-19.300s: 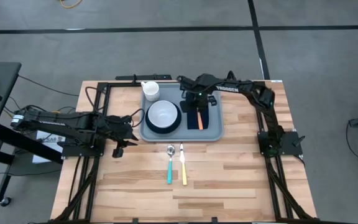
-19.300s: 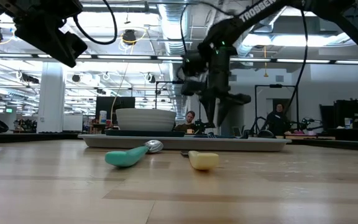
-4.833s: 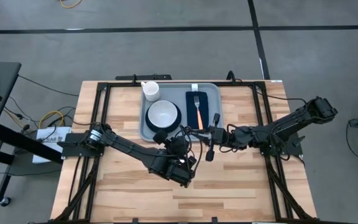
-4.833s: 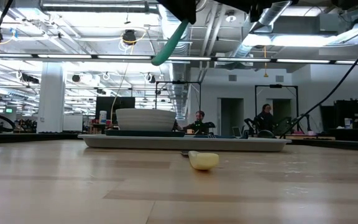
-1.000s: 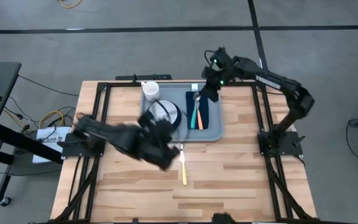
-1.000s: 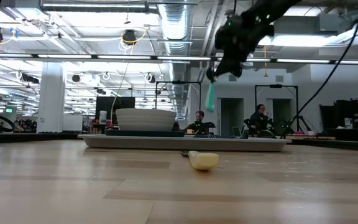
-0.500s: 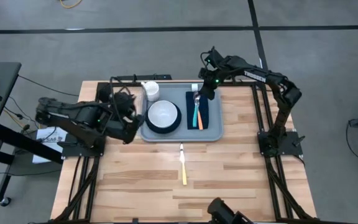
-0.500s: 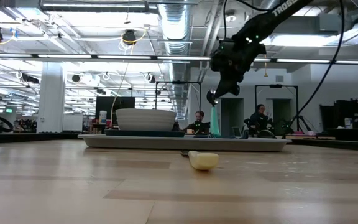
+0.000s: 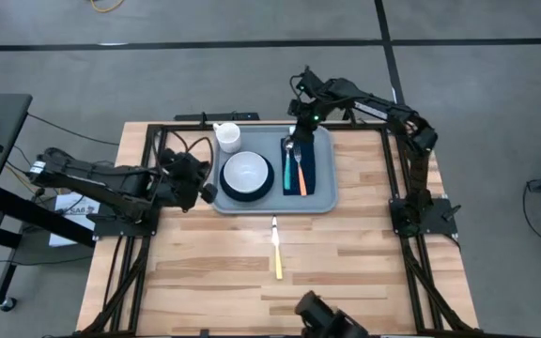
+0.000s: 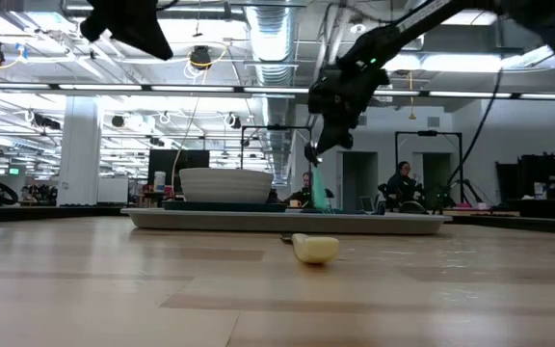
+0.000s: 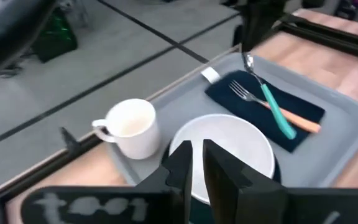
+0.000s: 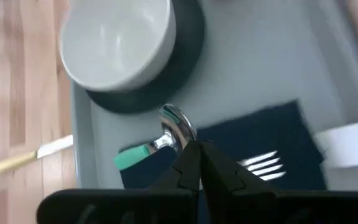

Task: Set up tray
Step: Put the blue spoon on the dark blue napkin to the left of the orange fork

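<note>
While the tray lies at the far middle of the tabletop, the right tool hangs over its far part, pinching the bowl end of a teal spoon. Beside the tray's left edge, the left tool is nearly pressed together, empty.

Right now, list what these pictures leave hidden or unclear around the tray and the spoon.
- Low view: the tray floor is hidden by its own rim, so the spoon handle's touchdown cannot be told.
- High view: the right gripper covers part of the tray's far rim.
- Low view: the knife shows only its yellow end.
- Right wrist view: blur smears the napkin edges.
</note>
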Robot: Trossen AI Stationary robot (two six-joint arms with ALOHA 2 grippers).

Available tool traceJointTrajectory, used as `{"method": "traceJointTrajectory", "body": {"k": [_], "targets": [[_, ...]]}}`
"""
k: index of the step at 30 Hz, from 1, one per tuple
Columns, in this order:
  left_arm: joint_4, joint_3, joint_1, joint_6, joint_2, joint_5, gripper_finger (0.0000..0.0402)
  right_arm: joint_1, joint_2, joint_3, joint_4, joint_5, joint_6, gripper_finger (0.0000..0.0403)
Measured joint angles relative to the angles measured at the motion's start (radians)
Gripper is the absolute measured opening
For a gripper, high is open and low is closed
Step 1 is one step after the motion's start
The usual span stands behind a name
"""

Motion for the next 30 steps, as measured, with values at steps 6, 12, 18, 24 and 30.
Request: {"method": "traceJointTrajectory", "body": {"k": [6, 12, 18, 24, 30], "targets": [[0.042, -0.029, 0.005, 0.049, 0.000, 0.028, 0.0029, -0.026, 0.160, 0.195, -0.198, 0.018, -0.053, 0.0000], [0.041, -0.029, 0.005, 0.064, 0.002, 0.047, 0.0029, -0.074, 0.247, 0.308, -0.227, 0.013, -0.058, 0.0000], [0.041, -0.029, 0.005, 0.064, 0.003, 0.058, 0.0029, -0.096, 0.355, 0.406, -0.341, -0.017, -0.072, 0.0000], [0.041, -0.029, 0.005, 0.064, 0.003, 0.102, 0.0029, -0.095, 0.422, 0.441, -0.392, -0.062, -0.105, 0.0000], [0.041, -0.029, 0.005, 0.065, 0.003, 0.120, 0.0029, -0.086, 0.428, 0.442, -0.361, -0.075, -0.093, 0.0000]]}}
